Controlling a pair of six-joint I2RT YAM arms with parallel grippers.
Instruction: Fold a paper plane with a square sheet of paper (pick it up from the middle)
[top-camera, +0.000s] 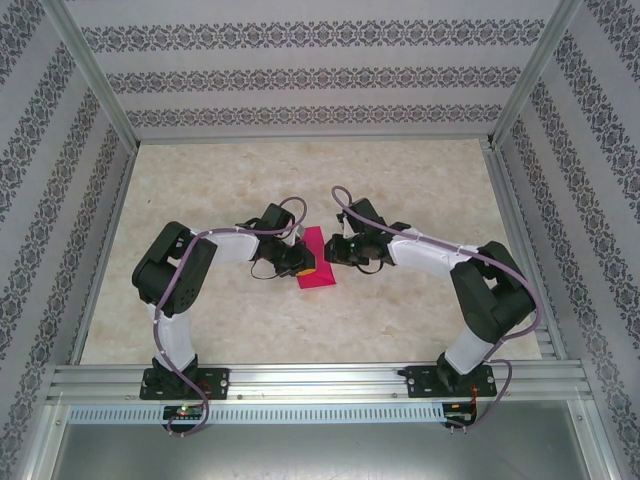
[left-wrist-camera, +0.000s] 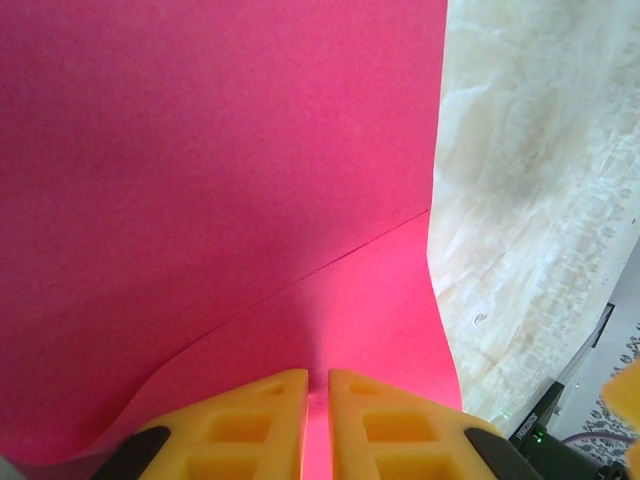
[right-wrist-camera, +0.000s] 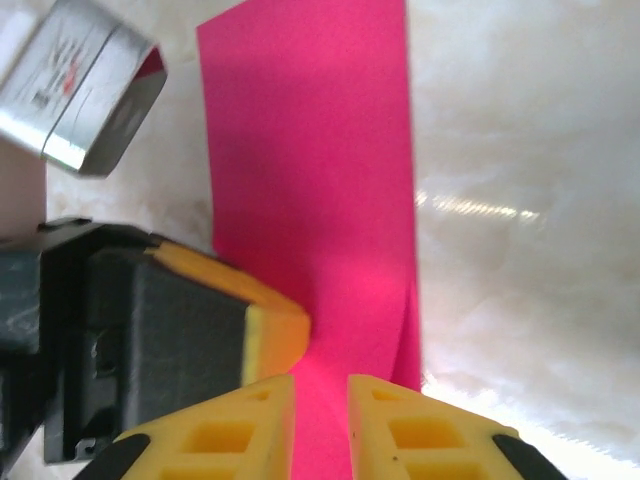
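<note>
- Square sheet of paper (top-camera: 317, 260): magenta-pink, and I found it lying on the surface (top-camera: 420, 190) near the centre, between the two grippers. From the top camera it read as a narrow oblong rather than a square, with its long side running away from the arm bases.
- Layering: the left wrist camera showed the edge of an upper layer crossing the paper (left-wrist-camera: 220, 180) on a slant, with a second pink layer below it. The near edge curled upward at the lower left.
- Crease: the right wrist camera showed the paper (right-wrist-camera: 310, 170) as a long strip, with a short raised ridge along its right edge near the fingertips.
- Left gripper (top-camera: 300, 264): it sat at the sheet's left edge. Its yellow fingers (left-wrist-camera: 250, 425) were almost together, with a thin slit of pink between them. I could not tell whether the paper was pinched.
- Right gripper (top-camera: 334, 250): it sat at the sheet's right edge, facing the left one. Its yellow fingers (right-wrist-camera: 230, 430) stood slightly apart, the gap over the paper, and I saw no grip.
- Cross-view: the right wrist camera caught one yellow fingertip (right-wrist-camera: 275, 338) of the left gripper resting on the strip's left edge.
- Surface: pale marbled beige, bare around the sheet.
- Enclosure: patterned walls (top-camera: 300, 75) stood on three sides.
</note>
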